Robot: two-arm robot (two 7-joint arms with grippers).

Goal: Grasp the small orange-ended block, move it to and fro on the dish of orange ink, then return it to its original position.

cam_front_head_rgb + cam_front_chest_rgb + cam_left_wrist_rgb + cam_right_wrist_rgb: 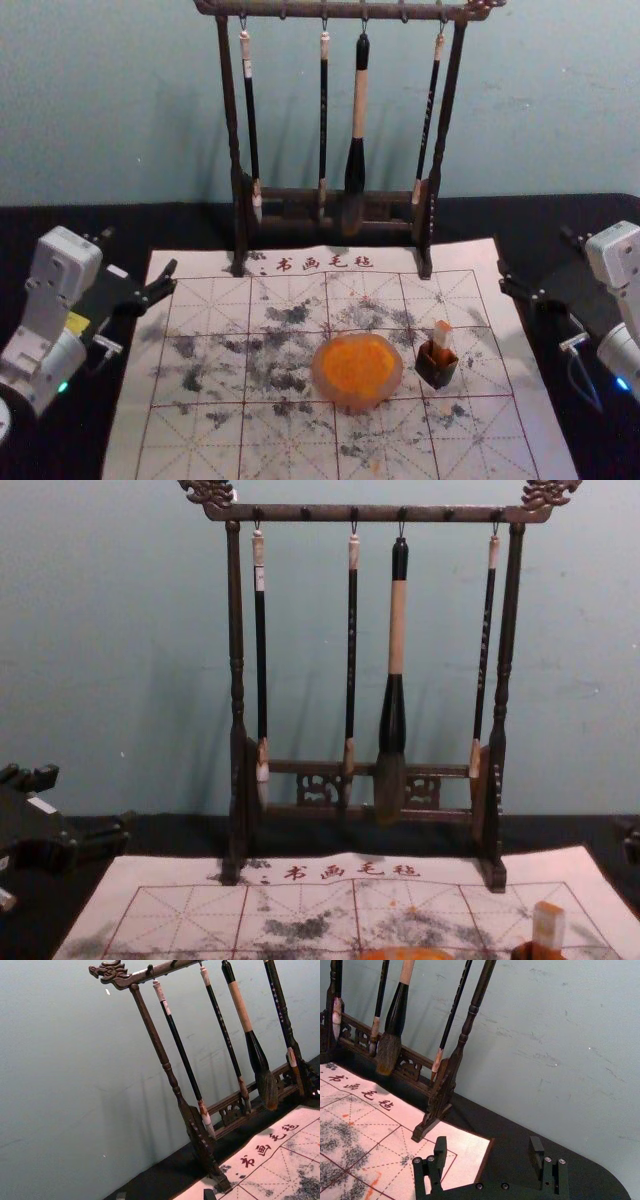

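The small translucent block point(442, 334), orange-tinged, stands upright in a dark square holder point(437, 368), right of the dish of orange ink point(358, 370). In the chest view the block point(548, 926) rises at the lower right, with the dish point(406, 954) cut by the bottom edge. My left gripper point(140, 252) hangs open beyond the mat's left edge, away from both; its tips point(165, 1194) just enter the left wrist view. My right gripper point(535, 252) is open and empty over the mat's right edge, behind and right of the block; in its wrist view the gripper point(488, 1145) has widely spaced fingers.
A dark wooden rack point(335, 198) with several hanging brushes stands across the back of the ink-stained white mat point(200, 440). The wall is behind it. Black table surface point(60, 450) borders the mat on both sides.
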